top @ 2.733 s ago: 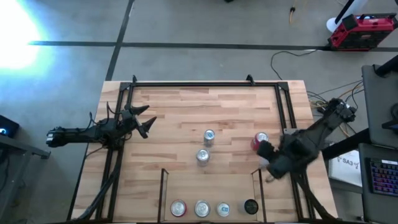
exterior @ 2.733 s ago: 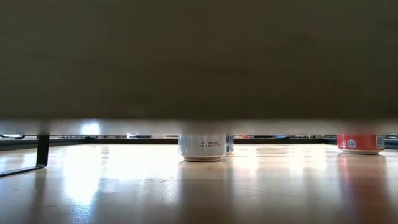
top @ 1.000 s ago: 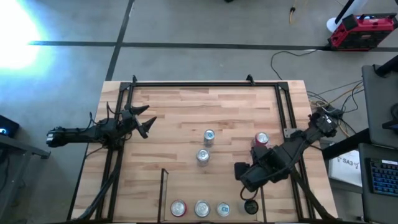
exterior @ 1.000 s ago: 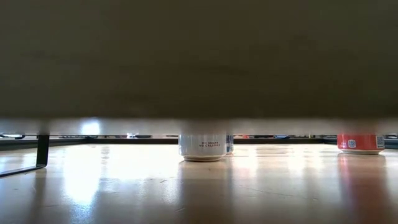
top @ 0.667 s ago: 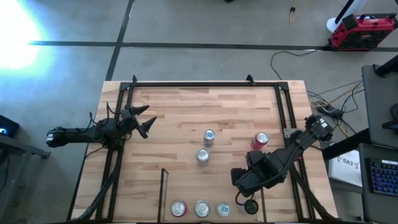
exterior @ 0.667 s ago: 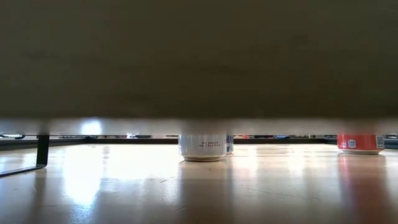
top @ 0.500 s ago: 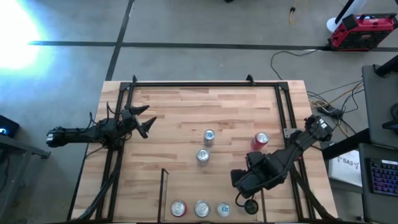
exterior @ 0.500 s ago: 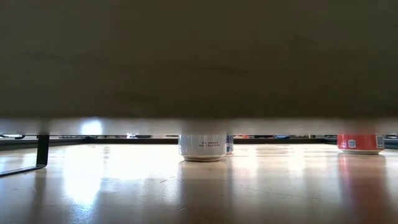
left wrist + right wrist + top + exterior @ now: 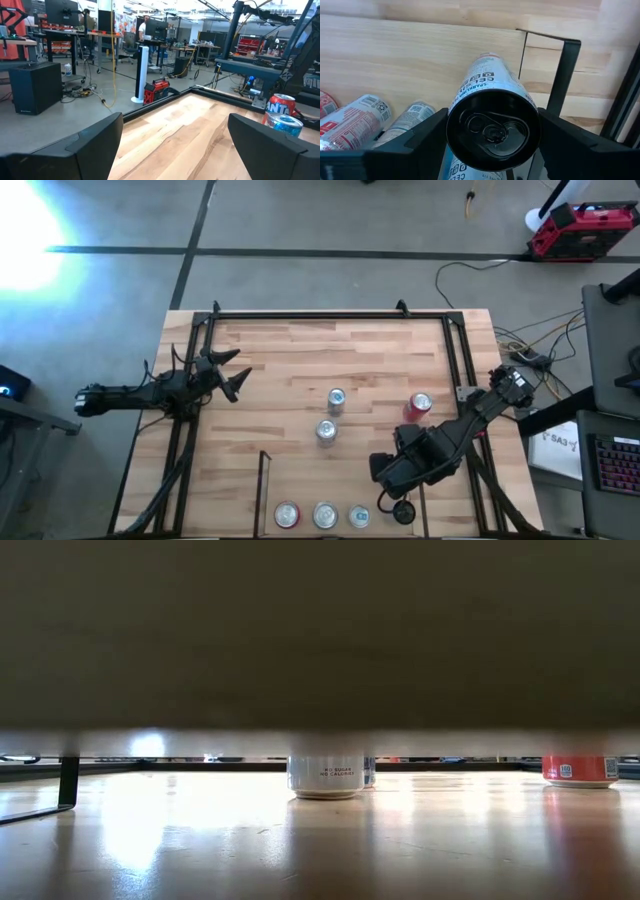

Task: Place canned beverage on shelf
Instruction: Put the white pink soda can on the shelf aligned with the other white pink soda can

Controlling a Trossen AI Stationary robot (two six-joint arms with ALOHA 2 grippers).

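Observation:
A black-topped white can (image 9: 403, 511) stands upright on the shelf's wood floor (image 9: 340, 480), at the shelf's right end beside the right rail (image 9: 564, 75). My right gripper (image 9: 392, 502) points down over it. Its fingers hold another black-topped can above the shelf. Three more cans (image 9: 325, 515) stand in a row to its left. My left gripper (image 9: 238, 380) waits open at the table's left edge, touching nothing. My right gripper holds this second black-topped can from above, one finger (image 9: 420, 145) on each side of its rim. The rim fills the gap between them. The held can is above the shelf floor.
Two silver-topped cans (image 9: 336, 398) (image 9: 325, 430) stand mid-table and a red can (image 9: 420, 404) stands right of them, near my right arm. The shelf's left rail (image 9: 263, 480) and a large black frame (image 9: 330, 313) edge the table. The far half is bare wood.
My right gripper has come from beside the red can toward the table's near edge and a little to the left, ending over the shelf's right end. It has kept still for the last half second. It has carried a black-topped can along; no other can has moved.

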